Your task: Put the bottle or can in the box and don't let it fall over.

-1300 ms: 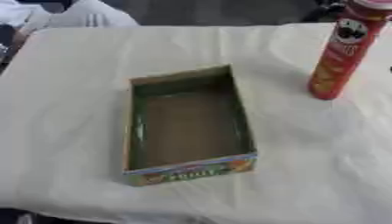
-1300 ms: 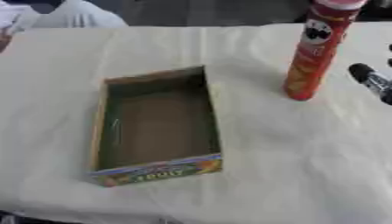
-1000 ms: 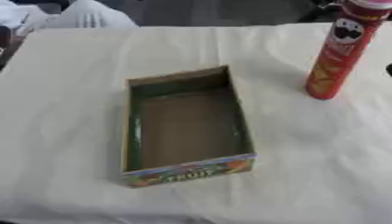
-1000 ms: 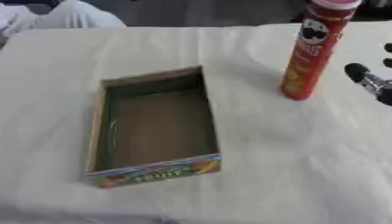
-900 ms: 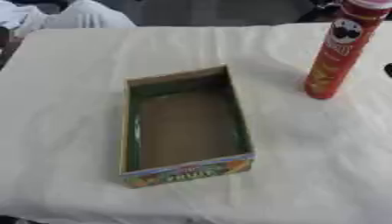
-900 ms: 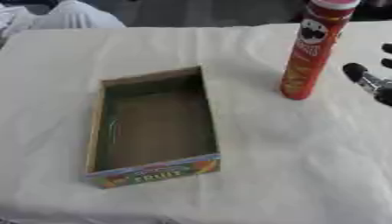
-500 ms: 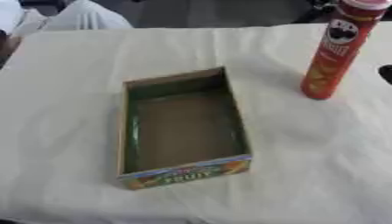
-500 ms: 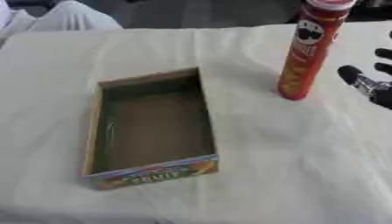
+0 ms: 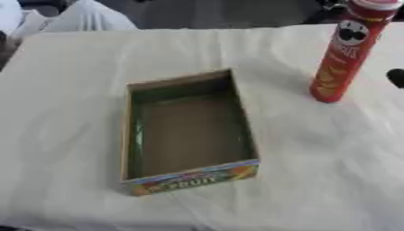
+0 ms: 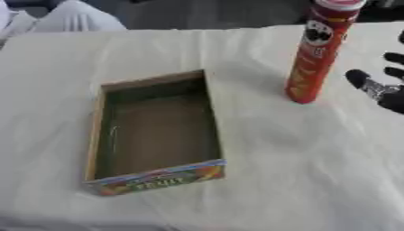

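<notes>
A surface [image 9: 71, 189] draped in a creased cream cloth fills the view. Nearest the camera, left of centre, sits an open cardboard box [image 9: 188, 131], long and shallow, with its short printed front wall facing the viewer in bright colours. Its inside is bare brown card with green-tinted walls, and nothing lies in it.

Farther back and to the right, well apart from the box, a tall red can [image 10: 318, 49] stands upright on the cloth. It has a white lid and a face logo near the top.

Just to the right of the can, at the right edge, the robot's right hand [image 10: 377, 85] comes into view. It is black with silver at the joints. Its fingers are spread and straight, pointing toward the can without touching it, and it holds nothing. The left hand does not show.

At the far left corner, beyond the surface's edge, white cloth [image 9: 75, 18] bunches up.
</notes>
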### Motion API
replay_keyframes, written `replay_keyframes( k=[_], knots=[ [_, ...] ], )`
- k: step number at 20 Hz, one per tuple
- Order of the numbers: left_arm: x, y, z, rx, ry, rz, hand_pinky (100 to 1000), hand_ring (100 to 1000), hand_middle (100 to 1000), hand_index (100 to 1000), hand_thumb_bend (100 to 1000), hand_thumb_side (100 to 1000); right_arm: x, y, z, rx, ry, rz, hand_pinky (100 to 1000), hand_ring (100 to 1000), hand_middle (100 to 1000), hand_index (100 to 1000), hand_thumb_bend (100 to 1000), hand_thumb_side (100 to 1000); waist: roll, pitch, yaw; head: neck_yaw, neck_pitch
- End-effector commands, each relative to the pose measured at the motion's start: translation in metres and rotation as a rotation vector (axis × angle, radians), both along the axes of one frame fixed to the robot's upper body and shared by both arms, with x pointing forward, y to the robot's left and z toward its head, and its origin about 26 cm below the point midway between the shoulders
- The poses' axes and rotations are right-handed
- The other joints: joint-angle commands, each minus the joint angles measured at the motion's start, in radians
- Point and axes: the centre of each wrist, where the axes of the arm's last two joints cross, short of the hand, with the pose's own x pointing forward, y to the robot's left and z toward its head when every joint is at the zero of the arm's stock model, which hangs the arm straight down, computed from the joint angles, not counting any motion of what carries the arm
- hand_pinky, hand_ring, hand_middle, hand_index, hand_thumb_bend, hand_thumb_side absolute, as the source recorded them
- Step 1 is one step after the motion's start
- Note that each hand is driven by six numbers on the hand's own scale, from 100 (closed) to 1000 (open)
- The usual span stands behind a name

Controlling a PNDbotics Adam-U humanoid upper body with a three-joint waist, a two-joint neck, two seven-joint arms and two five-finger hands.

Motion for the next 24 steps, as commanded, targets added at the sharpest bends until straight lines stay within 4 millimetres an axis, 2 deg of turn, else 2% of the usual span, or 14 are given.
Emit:
replay_keyframes(
  k=[1, 2, 5, 13, 18, 24],
  knots=[
    [-0.001, 0.005, 0.011, 0.022, -0.025, 0.005, 680, 748, 619, 743, 742, 223, 0.001, -0.002, 0.009, -0.023, -0.024, -0.001, 847, 845, 952, 928, 648, 228, -0.002, -0.021, 0.000, -0.002, -0.012],
    [-0.001, 0.004, 0.009, 0.019, -0.018, 0.000, 679, 747, 618, 743, 744, 225, 0.003, 0.001, 0.007, -0.015, -0.009, 0.008, 871, 905, 969, 933, 646, 276, 0.004, -0.024, 0.007, -0.019, -0.021],
    [0.000, 0.003, 0.006, 0.014, -0.006, -0.011, 679, 747, 618, 743, 744, 226, 0.020, 0.008, 0.005, -0.003, 0.049, 0.025, 874, 908, 971, 932, 647, 282, 0.012, -0.028, 0.015, -0.039, -0.032],
    [0.000, 0.005, 0.005, 0.008, -0.008, -0.005, 679, 746, 618, 743, 744, 228, 0.070, 0.013, 0.016, -0.006, 0.087, 0.055, 876, 908, 973, 932, 645, 282, 0.018, -0.021, 0.008, -0.035, -0.039],
    [0.000, 0.004, 0.004, 0.006, -0.008, -0.007, 679, 746, 617, 743, 744, 231, 0.086, 0.010, 0.011, -0.008, 0.087, 0.065, 877, 908, 974, 932, 645, 280, 0.018, -0.018, 0.011, -0.036, -0.040],
    [0.000, 0.005, 0.004, 0.003, -0.008, -0.007, 679, 746, 617, 743, 743, 232, 0.095, 0.011, 0.011, -0.013, 0.092, 0.082, 877, 909, 975, 932, 645, 281, 0.019, -0.014, 0.016, -0.032, -0.034]
  ],
)
